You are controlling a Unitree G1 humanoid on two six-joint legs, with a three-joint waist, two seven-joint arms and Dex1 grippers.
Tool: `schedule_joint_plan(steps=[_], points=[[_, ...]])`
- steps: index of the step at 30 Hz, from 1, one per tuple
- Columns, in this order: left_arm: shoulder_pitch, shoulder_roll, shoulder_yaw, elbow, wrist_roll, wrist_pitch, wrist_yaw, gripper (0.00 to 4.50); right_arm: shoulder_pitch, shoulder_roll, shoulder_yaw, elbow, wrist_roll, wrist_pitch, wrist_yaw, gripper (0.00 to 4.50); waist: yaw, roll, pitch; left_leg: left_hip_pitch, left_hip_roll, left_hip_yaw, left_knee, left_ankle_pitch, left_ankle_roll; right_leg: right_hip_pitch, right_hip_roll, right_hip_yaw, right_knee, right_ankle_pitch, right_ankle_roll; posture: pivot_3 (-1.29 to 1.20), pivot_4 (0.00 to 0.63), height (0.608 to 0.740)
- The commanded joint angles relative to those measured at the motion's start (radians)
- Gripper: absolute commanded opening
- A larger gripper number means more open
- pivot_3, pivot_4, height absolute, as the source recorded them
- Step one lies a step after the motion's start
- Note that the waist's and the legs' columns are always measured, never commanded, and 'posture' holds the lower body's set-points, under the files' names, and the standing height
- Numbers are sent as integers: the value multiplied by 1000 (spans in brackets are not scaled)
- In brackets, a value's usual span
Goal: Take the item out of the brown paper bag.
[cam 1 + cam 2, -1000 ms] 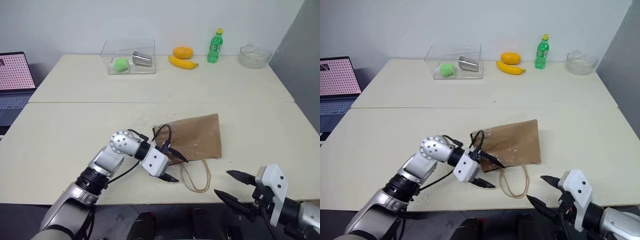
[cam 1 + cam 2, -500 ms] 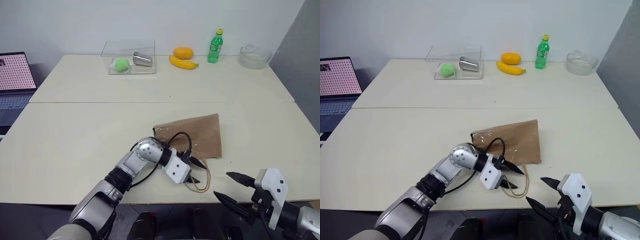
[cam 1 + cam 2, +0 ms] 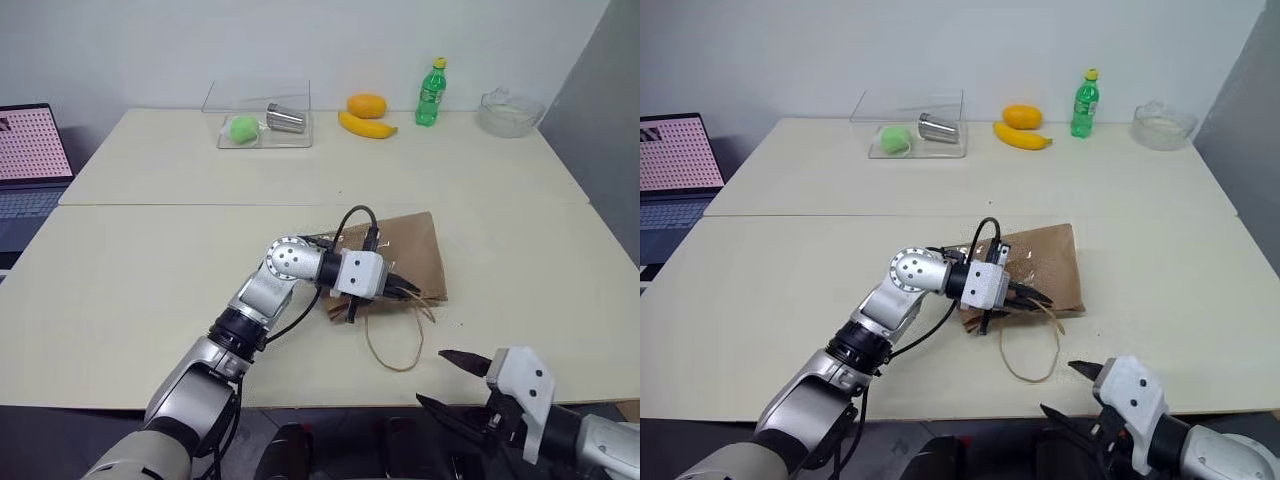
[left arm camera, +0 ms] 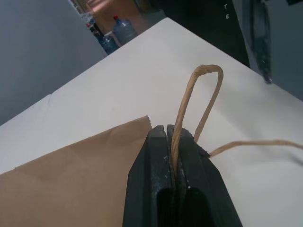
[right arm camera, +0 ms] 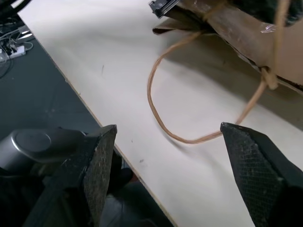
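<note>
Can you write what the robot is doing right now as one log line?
left gripper: shut on handle of brown paper bag | right gripper: open, holding nothing | item: unseen

Only the letters "T E" can be read, on the black object in the left wrist view (the green bottle (image 3: pixel 430 92) label is too small).

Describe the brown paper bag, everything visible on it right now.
The brown paper bag is creased kraft paper, lying flat on the cream table near its front edge. It has two twisted paper loop handles: one handle is pinched in the shut left gripper at the bag's mouth, the other handle trails loose on the table toward the open right gripper. Its contents are hidden.
</note>
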Motion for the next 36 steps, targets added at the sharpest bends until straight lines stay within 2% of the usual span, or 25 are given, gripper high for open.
schedule_joint_plan(steps=[1, 6, 9, 12, 17, 21, 27, 28, 29, 36], points=[[-29, -15, 26, -10, -14, 2, 14, 21, -180, 58, 104, -112, -17, 121, -10, 3688, 0, 0, 0, 0, 0, 0, 0, 0, 0, 0, 0, 0, 0, 0, 0, 0, 150, 740], [-38, -19, 33, 7, -4, -11, 23, 21, -475, 234, 233, -76, -10, 390, 33, 3688, 0, -1, 0, -1, 1, -1, 0, 0, 0, 0, 1, -1, -1, 2, -4, 0, 150, 740], [-40, -20, 34, 12, -2, -16, 24, 21, -611, 334, 266, 5, -11, 505, 80, 3688, 2, 0, 0, -1, 0, -1, -1, 0, 0, 0, 0, -1, -1, 2, -4, 0, 150, 740], [-41, -17, 36, 15, 1, -22, 30, 21, -659, 388, 276, 31, -21, 592, 117, 3688, 3, 0, 0, -1, 0, -2, -1, 0, 0, 0, 0, -1, -2, 2, -4, 0, 150, 740], [-49, -16, 43, 28, 7, -35, 38, 21, -656, 474, 271, 51, -34, 684, 136, 3688, 3, 0, 0, -1, 0, -2, -1, 0, 0, -1, 0, -1, -1, 2, -4, 0, 150, 740], [-61, -24, 47, 46, 12, -49, 48, 0, -652, 537, 254, 90, -71, 742, 122, 2772, 3, 0, 0, -1, 0, -2, -1, 0, 0, -1, 0, -1, -1, 2, -4, 0, 150, 740], [-83, -21, 55, 69, 12, -64, 63, 0, -652, 570, 222, 118, -124, 768, 155, 625, 3, 0, 0, -1, 0, -2, -1, 0, 0, -2, 0, -1, 0, 2, -4, 0, 150, 740], [-88, -20, 58, 74, 12, -67, 67, 0, -653, 574, 223, 127, -140, 766, 159, 151, 3, 0, 0, -1, 0, -2, -1, 0, 0, -2, 0, -1, 0, 2, -4, 0, 150, 740], [-94, -18, 62, 80, 11, -70, 70, 0, -655, 578, 229, 142, -166, 759, 162, 43, 3, 0, 0, -1, 0, -2, -1, 0, 0, -2, 0, -1, 0, 2, -4, 0, 150, 740], [-226, -24, 152, 187, -17, 10, 126, 0, -653, 620, 336, 259, -359, 722, 188, 43, 1, 0, 0, -1, 0, -2, -1, 0, 0, -2, 0, -1, 0, 2, -3, 0, 150, 740]])
